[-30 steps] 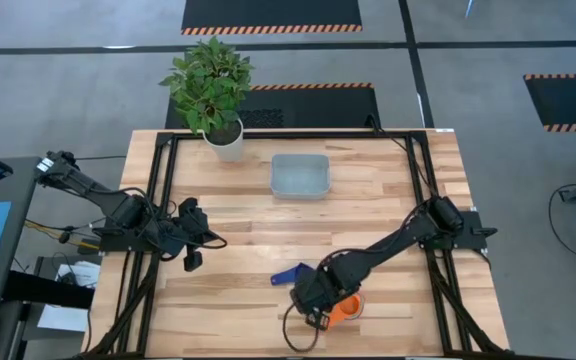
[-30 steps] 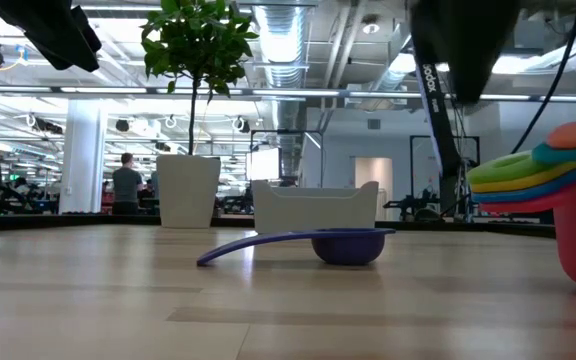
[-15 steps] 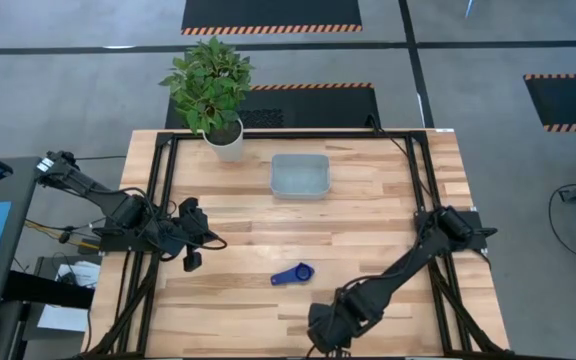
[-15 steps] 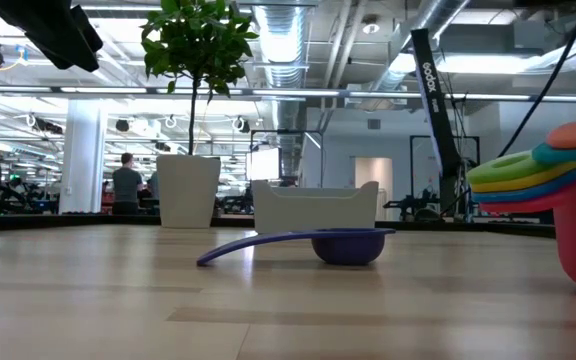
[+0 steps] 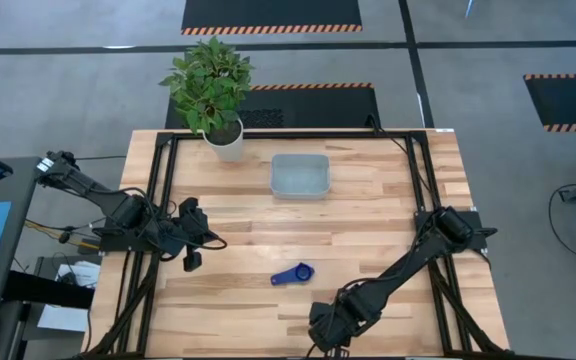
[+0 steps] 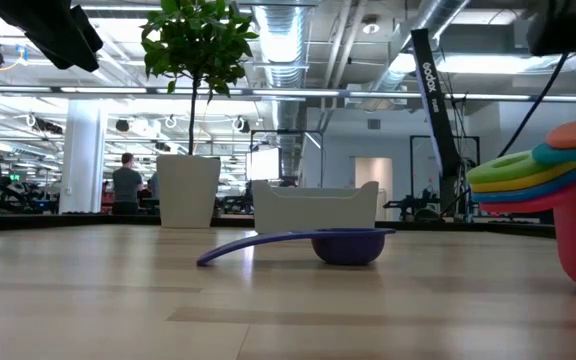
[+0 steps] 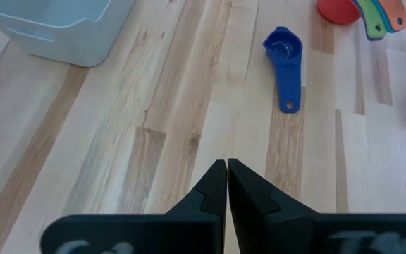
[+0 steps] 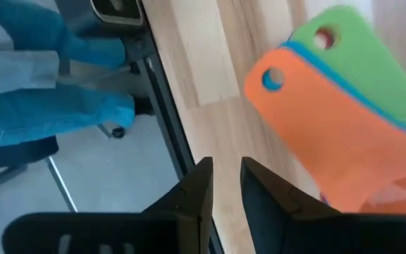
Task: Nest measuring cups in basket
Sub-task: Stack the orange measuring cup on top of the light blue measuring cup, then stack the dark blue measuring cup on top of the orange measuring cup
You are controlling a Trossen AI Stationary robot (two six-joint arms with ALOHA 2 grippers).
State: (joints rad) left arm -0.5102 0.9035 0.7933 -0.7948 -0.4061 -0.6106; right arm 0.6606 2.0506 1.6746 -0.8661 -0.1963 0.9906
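The basket [image 5: 300,175] sits toward the far side of the table [image 5: 368,220], just beside the white plant pot [image 5: 226,142], and nothing shows inside it — so by these views the nesting into it is not yet done. It is a translucent pale grey-blue bin with rounded corners.

The stack of cups [image 6: 558,205] stands near the front edge of the table, a red cup at the bottom with green, light blue, yellow and orange handles fanned above it; most of the set already looks nested there. The right gripper [image 8: 223,185] hovers low over those handles at the table's front edge, fingers a little apart and grasping nothing.

The dark blue cup [image 5: 295,274] lies alone in mid-table, mouth up, handle sloping down toward the wood, well apart from both stack and basket. What I judge is left — add it to the stack, then move everything into the basket.

The left gripper [image 7: 227,185] waits at the table's left side, fingers pressed together, empty.
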